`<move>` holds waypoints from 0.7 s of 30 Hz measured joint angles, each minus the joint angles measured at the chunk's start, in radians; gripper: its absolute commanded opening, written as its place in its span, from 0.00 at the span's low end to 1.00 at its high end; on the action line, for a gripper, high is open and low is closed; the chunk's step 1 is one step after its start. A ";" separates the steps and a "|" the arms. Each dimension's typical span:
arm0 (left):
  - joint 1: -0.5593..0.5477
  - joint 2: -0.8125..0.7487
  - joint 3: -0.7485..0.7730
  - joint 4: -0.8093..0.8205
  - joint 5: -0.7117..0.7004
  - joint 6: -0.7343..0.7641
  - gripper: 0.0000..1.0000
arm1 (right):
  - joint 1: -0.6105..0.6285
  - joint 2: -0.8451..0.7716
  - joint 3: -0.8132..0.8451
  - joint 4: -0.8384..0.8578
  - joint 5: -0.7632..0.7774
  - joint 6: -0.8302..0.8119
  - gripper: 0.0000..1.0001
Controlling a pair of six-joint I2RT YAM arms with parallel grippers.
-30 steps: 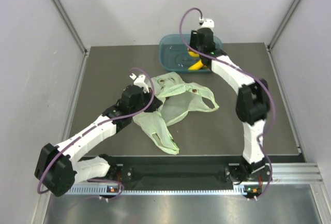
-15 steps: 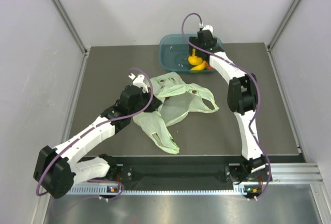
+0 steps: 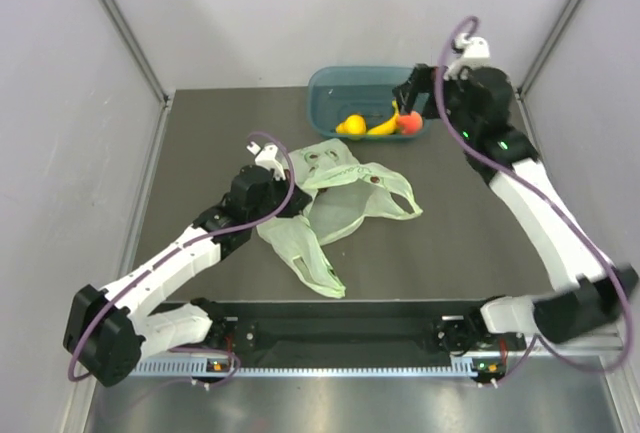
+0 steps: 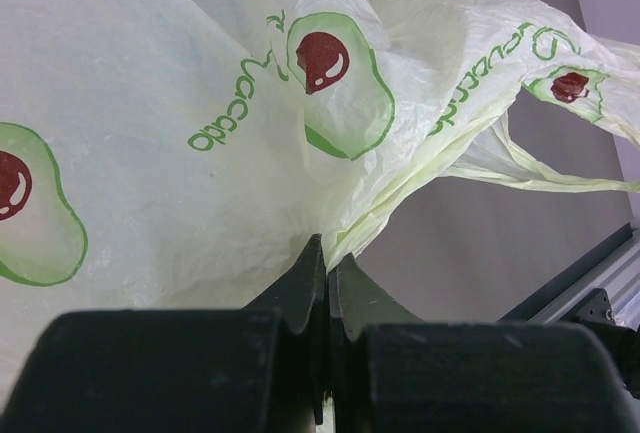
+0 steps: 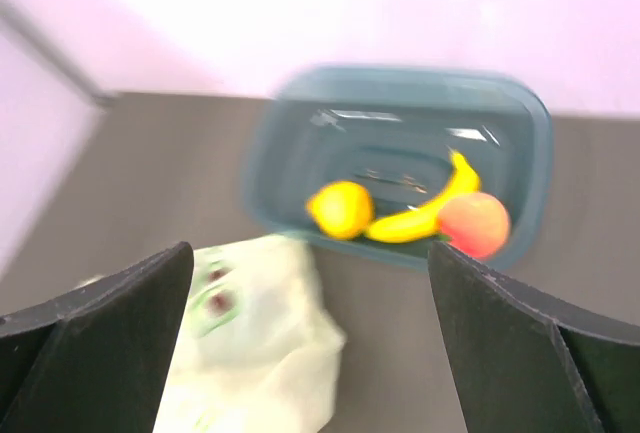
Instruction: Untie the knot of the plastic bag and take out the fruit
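The pale green plastic bag (image 3: 345,193) lies crumpled mid-table, its handle strips (image 3: 398,200) loose; the knot is out of view. My left gripper (image 3: 291,204) is shut on the bag's left edge. In the left wrist view the avocado-printed bag (image 4: 200,103) fills the frame, with film pinched in the gripper (image 4: 328,253). Fruit lies in the teal tub (image 3: 330,88): a yellow round fruit (image 3: 350,125), a banana (image 3: 383,126) and an orange-red peach (image 3: 409,123). My right gripper (image 3: 408,93) hangs open and empty above the tub's right end. The right wrist view is blurred, showing gripper (image 5: 308,253), tub (image 5: 530,123), round fruit (image 5: 340,208), banana (image 5: 425,208), peach (image 5: 473,225) and bag (image 5: 255,353).
The tub stands against the back edge of the dark mat (image 3: 200,143). Pale walls with metal rails (image 3: 125,28) close in both sides. A metal frame bar (image 3: 340,333) carrying the arm bases runs along the near edge.
The right arm has swung up and to the right, out of the tub, with its jaws opening wide. The peach now shows in the tub. The left arm and bag have stayed put.
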 measured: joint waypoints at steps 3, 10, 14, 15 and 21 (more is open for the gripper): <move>0.000 -0.016 0.000 -0.013 0.000 0.001 0.00 | 0.050 -0.266 -0.156 0.027 -0.061 0.000 1.00; 0.000 -0.039 0.000 -0.042 0.000 0.005 0.00 | 0.369 -0.652 -0.542 0.043 -0.156 0.063 0.87; 0.000 -0.039 0.000 -0.056 0.004 0.006 0.00 | 0.511 -0.648 -0.720 0.082 -0.153 0.132 0.60; 0.000 -0.039 0.000 -0.061 0.004 0.006 0.00 | 0.530 -0.627 -0.744 0.097 -0.151 0.146 0.50; 0.000 -0.039 0.000 -0.088 0.004 0.006 0.00 | 0.608 -0.348 -0.772 0.272 -0.087 0.226 0.47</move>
